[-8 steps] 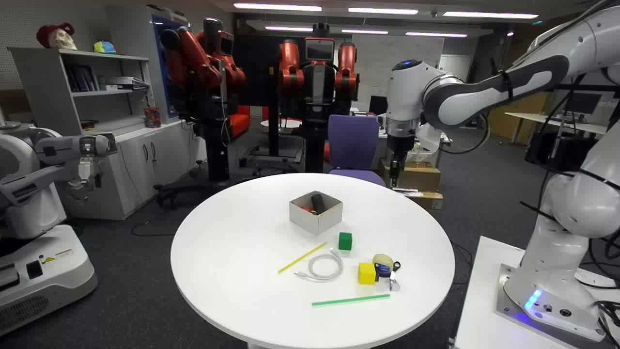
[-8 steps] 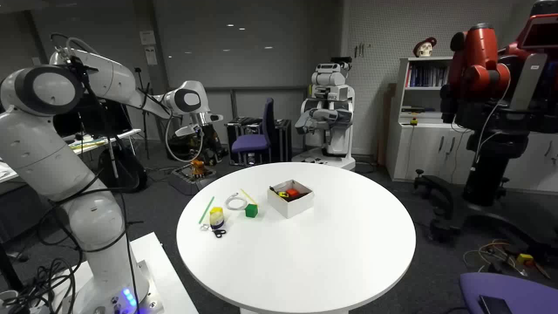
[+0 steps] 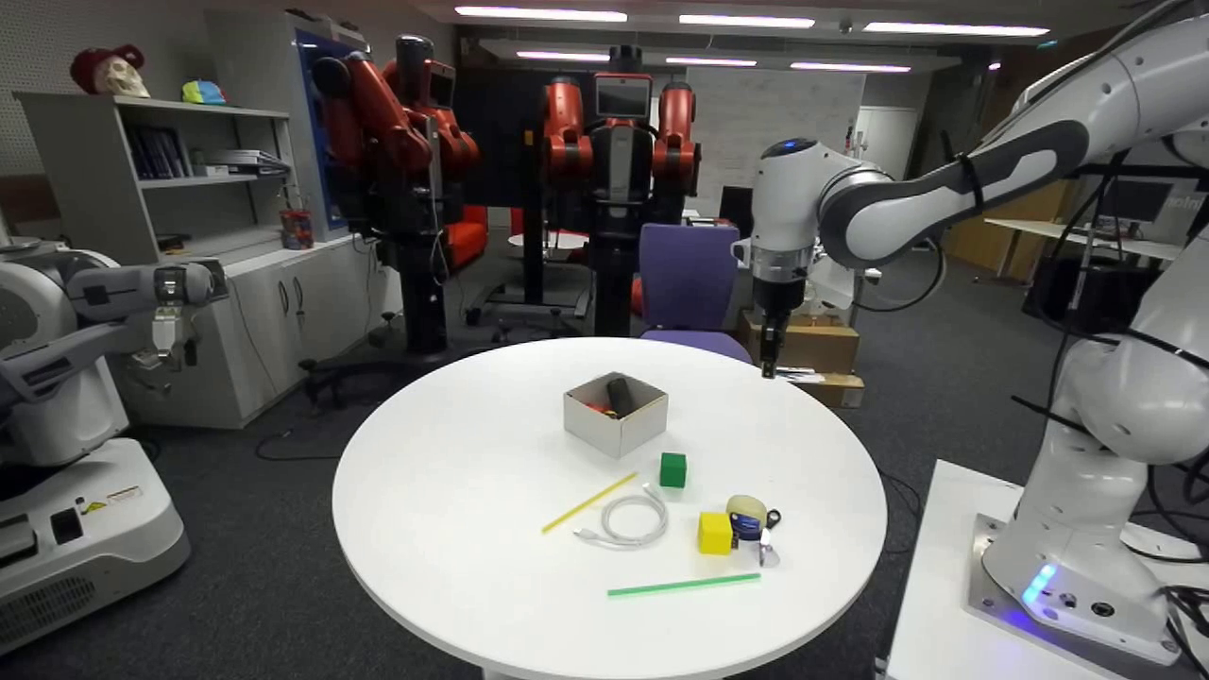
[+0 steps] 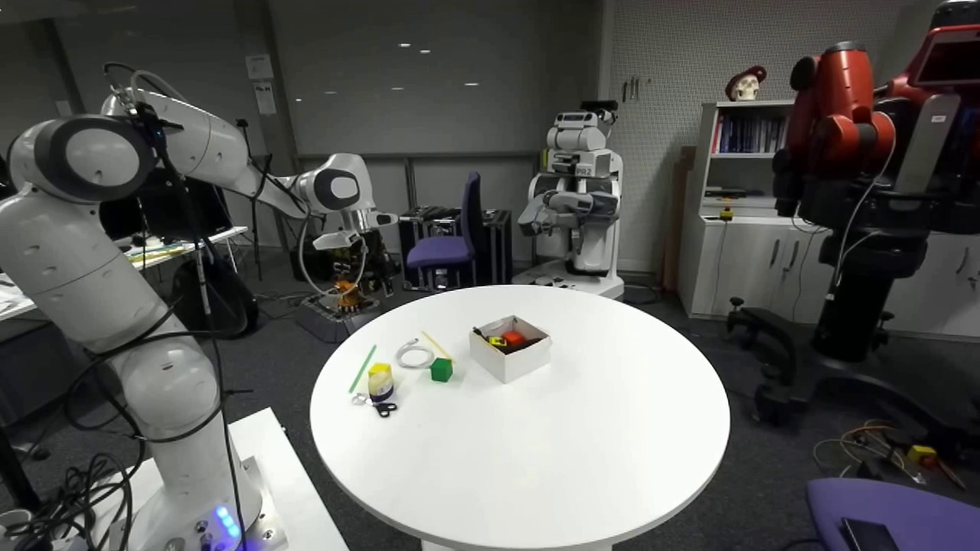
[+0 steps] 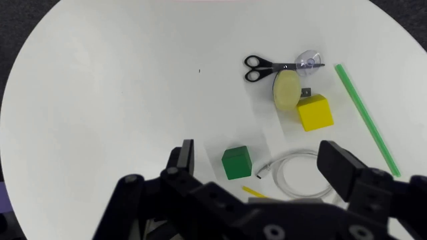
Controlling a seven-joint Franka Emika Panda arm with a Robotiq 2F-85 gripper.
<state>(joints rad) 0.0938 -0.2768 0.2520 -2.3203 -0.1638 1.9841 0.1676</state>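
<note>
High above the table, my gripper (image 5: 256,150) is spread wide with nothing between its pads; in an exterior view the gripper (image 3: 770,364) hangs over the table's edge. Seen through the gap in the wrist view are a green cube (image 5: 237,163), a coiled white cable (image 5: 278,176) and the end of a yellow straw (image 5: 253,191). Beyond them lie a yellow cube (image 5: 315,115), a pale oval object (image 5: 287,90), black scissors (image 5: 280,67), a clear suction cup (image 5: 305,61), a small dark piece (image 5: 306,92) and a green straw (image 5: 367,120).
An open box (image 3: 604,430) with red, yellow and dark items inside stands on the round white table (image 3: 425,529). A purple chair (image 3: 689,274) is close behind the table. Red robots (image 3: 619,142) and a white robot (image 4: 578,176) stand farther off.
The arm has come down a little, and the gripper sits lower beside the table edge. Its jaws show no visible change, and the things on the table have stayed put.
</note>
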